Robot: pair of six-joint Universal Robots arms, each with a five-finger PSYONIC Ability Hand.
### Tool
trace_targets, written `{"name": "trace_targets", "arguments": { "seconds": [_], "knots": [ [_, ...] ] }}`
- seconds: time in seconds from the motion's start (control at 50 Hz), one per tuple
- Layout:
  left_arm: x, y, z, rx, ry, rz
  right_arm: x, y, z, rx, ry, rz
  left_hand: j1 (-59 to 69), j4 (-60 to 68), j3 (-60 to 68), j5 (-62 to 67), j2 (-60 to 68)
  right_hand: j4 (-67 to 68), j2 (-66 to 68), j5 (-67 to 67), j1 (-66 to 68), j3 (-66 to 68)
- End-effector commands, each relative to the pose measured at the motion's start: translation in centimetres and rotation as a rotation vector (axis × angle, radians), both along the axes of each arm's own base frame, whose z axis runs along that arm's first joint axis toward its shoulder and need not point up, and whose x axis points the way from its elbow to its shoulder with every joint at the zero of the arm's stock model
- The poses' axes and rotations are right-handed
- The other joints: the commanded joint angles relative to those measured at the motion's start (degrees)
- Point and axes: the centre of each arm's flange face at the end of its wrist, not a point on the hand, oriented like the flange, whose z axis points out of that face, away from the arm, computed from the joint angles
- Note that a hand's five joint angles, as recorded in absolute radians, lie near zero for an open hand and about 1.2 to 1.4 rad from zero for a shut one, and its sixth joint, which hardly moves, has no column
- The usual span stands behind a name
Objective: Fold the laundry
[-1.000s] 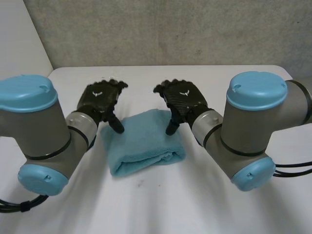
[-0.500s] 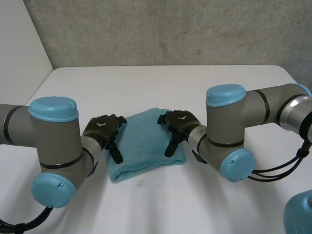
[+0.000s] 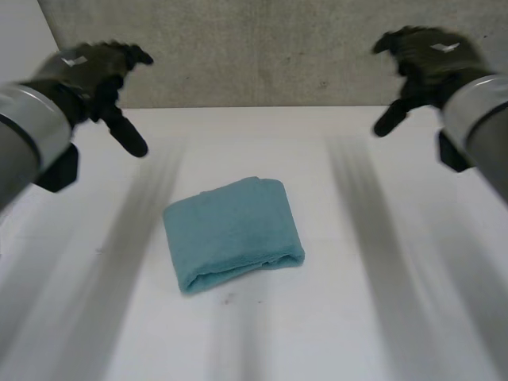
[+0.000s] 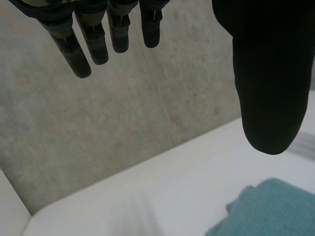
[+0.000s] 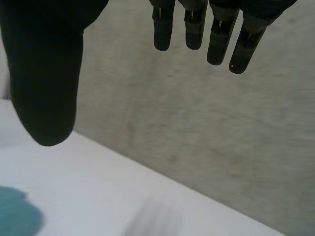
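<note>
A teal towel [image 3: 232,230] lies folded into a thick rectangle in the middle of the white table [image 3: 333,317]. My left hand [image 3: 94,73] is raised high at the far left, well away from the towel, with its fingers straight and nothing in them. My right hand [image 3: 429,62] is raised high at the far right, likewise open and empty. In the left wrist view, a corner of the towel [image 4: 266,209] shows at the lower right. An edge of the towel [image 5: 15,219] shows below the thumb of my right hand [image 5: 44,73] in the right wrist view.
A grey concrete wall [image 3: 262,48] rises behind the table's far edge. A white panel [image 3: 20,32] stands at the far left corner.
Both hands have lifted off the folded towel and swung up and outward to the far left and far right. The towel stays folded where it lay.
</note>
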Motion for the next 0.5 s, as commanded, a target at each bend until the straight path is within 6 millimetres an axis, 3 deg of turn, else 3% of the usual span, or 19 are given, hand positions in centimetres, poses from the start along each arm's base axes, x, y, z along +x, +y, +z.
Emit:
{"name": "trace_targets", "arguments": {
  "seconds": [0.02,0.5],
  "knots": [
    [0.4,0.9,1.2,-0.019,0.017,-0.047,-2.6,-0.3,0.3,0.005,0.006,-0.072,0.0,-0.7,-1.2,-1.3,-0.6,-3.4,-2.5,-3.5,-1.7,-2.4],
    [0.2,1.7,-0.2,0.023,-0.003,-0.069,-2.6,0.2,0.7,-0.006,0.021,-0.07,-1.1,-1.9,-2.4,-2.4,-1.8,-3.4,-2.5,-3.5,-1.7,-2.4]
  ]
}}
